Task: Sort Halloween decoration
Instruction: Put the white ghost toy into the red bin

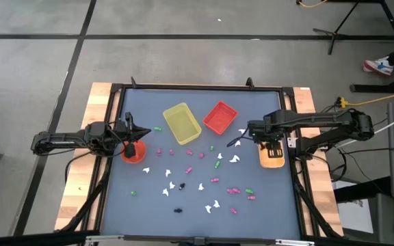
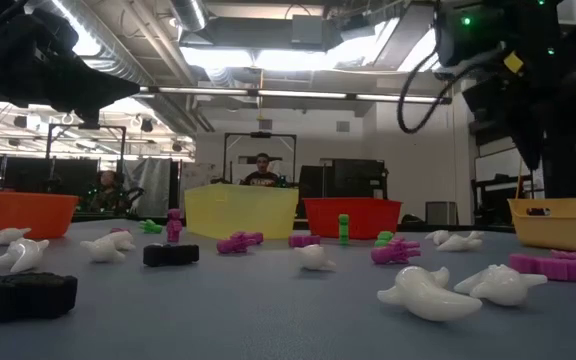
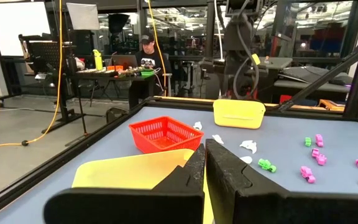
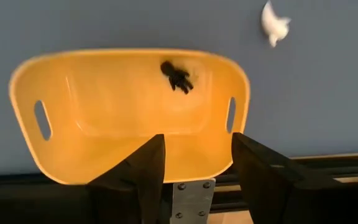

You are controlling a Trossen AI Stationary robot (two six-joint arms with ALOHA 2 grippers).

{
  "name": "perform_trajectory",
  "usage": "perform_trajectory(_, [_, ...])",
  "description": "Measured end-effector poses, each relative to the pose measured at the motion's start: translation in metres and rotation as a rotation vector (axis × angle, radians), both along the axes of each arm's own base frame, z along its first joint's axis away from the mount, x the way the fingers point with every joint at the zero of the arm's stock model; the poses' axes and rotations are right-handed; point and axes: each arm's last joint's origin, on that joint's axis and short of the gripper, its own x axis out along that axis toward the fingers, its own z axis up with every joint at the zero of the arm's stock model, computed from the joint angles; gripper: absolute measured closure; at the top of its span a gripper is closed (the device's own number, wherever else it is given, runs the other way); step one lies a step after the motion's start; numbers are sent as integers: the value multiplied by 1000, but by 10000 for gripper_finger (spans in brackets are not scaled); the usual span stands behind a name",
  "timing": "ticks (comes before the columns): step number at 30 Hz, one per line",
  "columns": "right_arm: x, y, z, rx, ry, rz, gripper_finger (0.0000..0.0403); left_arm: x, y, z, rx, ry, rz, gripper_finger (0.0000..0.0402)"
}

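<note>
- The dark blue-grey worktop point(image 1: 115, 205), framed in black and resting on pale wood, carries everything.
- The left arm reaches in from the left edge; its left gripper point(image 1: 131, 131) is clenched shut with nothing between the fingers, above the small round orange bowl point(image 1: 135, 153) near that edge.
- The right arm reaches in from the right edge; its right gripper point(image 4: 194, 163) hangs directly over the orange-yellow plastic tray with two handle slots point(image 4: 117, 112), fingers spread apart and holding nothing.
- That tray sits close to the right edge of the worktop, and one tiny black plastic trinket point(image 4: 176, 76) lies inside it, near its far wall.
- A yellow square plastic bin point(image 1: 181, 123) and a red square mesh bin point(image 1: 219, 117) stand side by side toward the far edge, around the middle.
- The remaining Halloween decoration is scattered over the middle and near half of the worktop: white ghost-like pieces point(image 2: 430, 293), magenta pieces point(image 2: 396, 251), green pieces point(image 2: 344, 229) and black pieces point(image 2: 171, 254), lying loose and mostly apart from one another.
- One white piece point(image 4: 274, 23) lies on the worktop just beside the tray.
- A person point(image 3: 146, 53) sits at a desk in the room beyond the table.
</note>
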Motion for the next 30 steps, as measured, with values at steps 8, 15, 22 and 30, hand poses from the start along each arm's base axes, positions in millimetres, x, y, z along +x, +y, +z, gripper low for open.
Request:
perform_trajectory(8, [29,-3,14,-31,-286,26,221,0,0,0,0,0,0,401])
perform_trajectory(15, [44,-7,-1,-120,-413,17,221,0,0,0,-1,0,0,401])
perform_trajectory(22, [38,-21,-17,-107,-383,-52,221,0,0,0,0,0,2,401])
perform_trajectory(30, [32,-54,-42,-113,-481,-203,221,0,0,0,0,0,3,401])
